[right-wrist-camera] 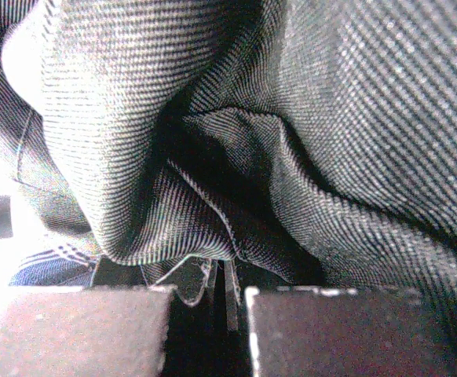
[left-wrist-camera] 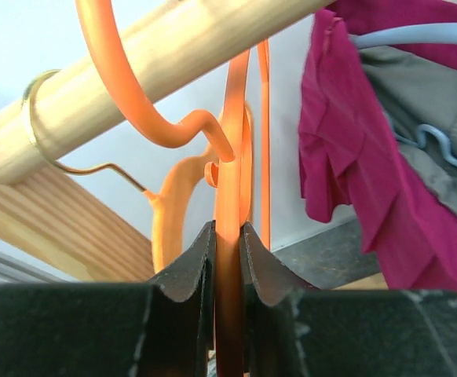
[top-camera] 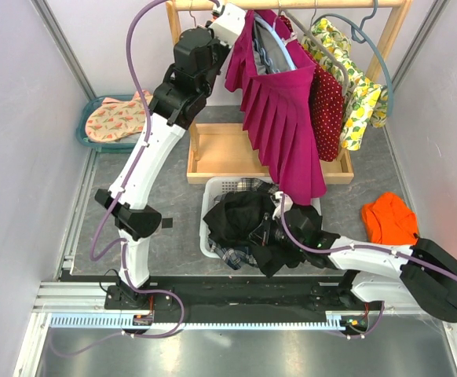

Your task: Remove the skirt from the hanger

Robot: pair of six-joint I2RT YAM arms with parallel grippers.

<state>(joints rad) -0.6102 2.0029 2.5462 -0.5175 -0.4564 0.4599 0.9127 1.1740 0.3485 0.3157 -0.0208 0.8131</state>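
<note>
The left gripper (left-wrist-camera: 228, 236) is clamped on the thin orange hanger (left-wrist-camera: 230, 157), its two dark fingers pressed against either side of the upright wire just below the hook. That hook curls over the wooden rail (left-wrist-camera: 173, 55), with a brass hook (left-wrist-camera: 40, 90) looped around the same rail further left. To the right of the grip hangs the magenta pleated skirt (left-wrist-camera: 354, 173), still up on the rack, with a grey garment (left-wrist-camera: 425, 94) and a pale blue hanger (left-wrist-camera: 417, 35) against its upper part. From above, the skirt drapes from the far rail down over the wooden tray (top-camera: 221, 153), its hem reaching the far right corner of the white laundry basket (top-camera: 211, 196). A red dotted garment (top-camera: 327, 102) and a lemon-print one (top-camera: 360, 94) hang just to its right. The right gripper (right-wrist-camera: 227, 290) sits low and near, buried in the dark cloth (right-wrist-camera: 291, 118) heaped in the basket. Its fingers are drawn together with only a sliver between them, and whether any fabric is caught there cannot be told. An orange cloth (top-camera: 389, 218) lies on the table at the right. A teal basin (top-camera: 83, 129) holding a patterned cloth sits at the far left.
</note>
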